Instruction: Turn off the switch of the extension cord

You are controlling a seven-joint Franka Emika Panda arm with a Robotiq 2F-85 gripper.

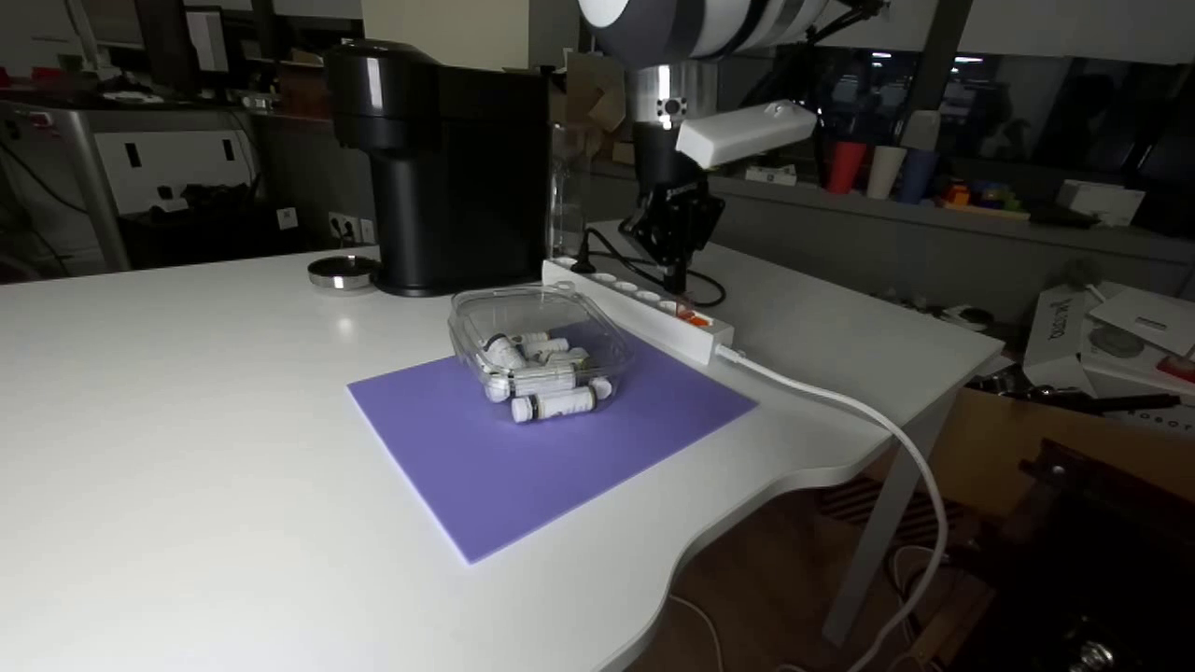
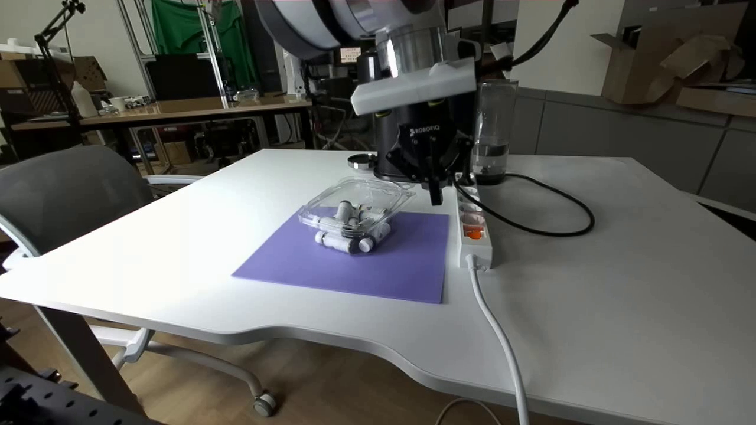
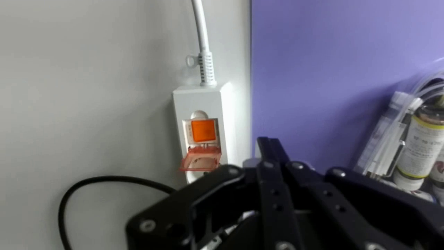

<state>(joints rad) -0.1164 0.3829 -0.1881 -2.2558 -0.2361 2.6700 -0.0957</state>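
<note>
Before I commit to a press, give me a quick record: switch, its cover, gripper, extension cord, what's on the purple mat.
switch: orange, exposed; on or off cannot be told
cover: translucent red, open
gripper: shut, apart from the switch, off toward the purple mat in the wrist view
extension cord: white, beside the mat; black plug in one socket
on mat: clear box, small bottles

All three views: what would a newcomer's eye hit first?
Probably the purple mat, the broadest patch of strong colour, lying on the white table partly under a clear plastic container. Next, the orange switch near one end of the white extension cord, its translucent red cover flipped open. Then the black gripper, pointing down near the cord, jaws together.
</note>
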